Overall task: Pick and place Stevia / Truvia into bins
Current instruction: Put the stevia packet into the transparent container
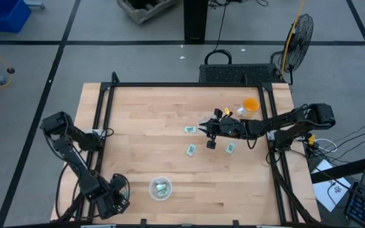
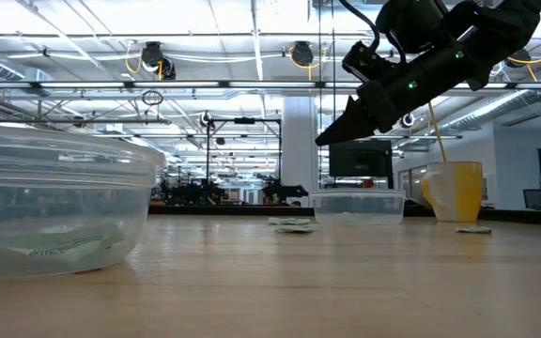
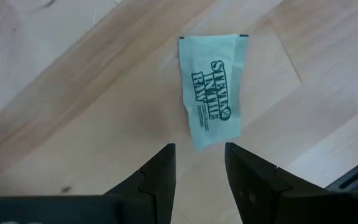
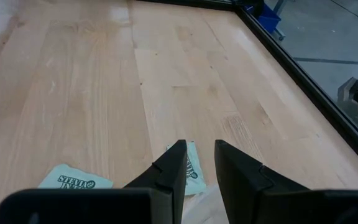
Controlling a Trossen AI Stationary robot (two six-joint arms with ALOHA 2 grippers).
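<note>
High view shows the right claw (image 1: 206, 130) reaching out over the middle of the wooden surface (image 1: 138, 120), while the left claw (image 1: 109, 201) sits low at the near left corner. Three Stevia sachets lie loose around the right claw: one sachet (image 1: 189, 130) just beside its tip toward the left arm's side, a second sachet (image 1: 191, 149) nearer the front edge, and a third sachet (image 1: 230, 148) close under the right arm. A clear bowl (image 1: 160, 188) with sachets inside rests near the front edge, just beside the left claw. A second clear bowl (image 1: 228, 113) stands by the right arm, near the orange cup (image 1: 251, 105).

Right wrist view has the right claw's fingers (image 4: 166, 171) slightly apart with nothing between them; a sachet (image 4: 192, 168) lies on the surface directly past the gap, partly hidden by the fingers, and another (image 4: 74, 177) lies off to one side. Low view places this claw (image 2: 332, 136) in the air, clear of the surface.

Left wrist view shows the left claw's fingers (image 3: 160, 168) parted and empty, with a pale green sachet (image 3: 211, 90) flat on the wood just beyond the tips, in line with the gap and not touching them.
</note>
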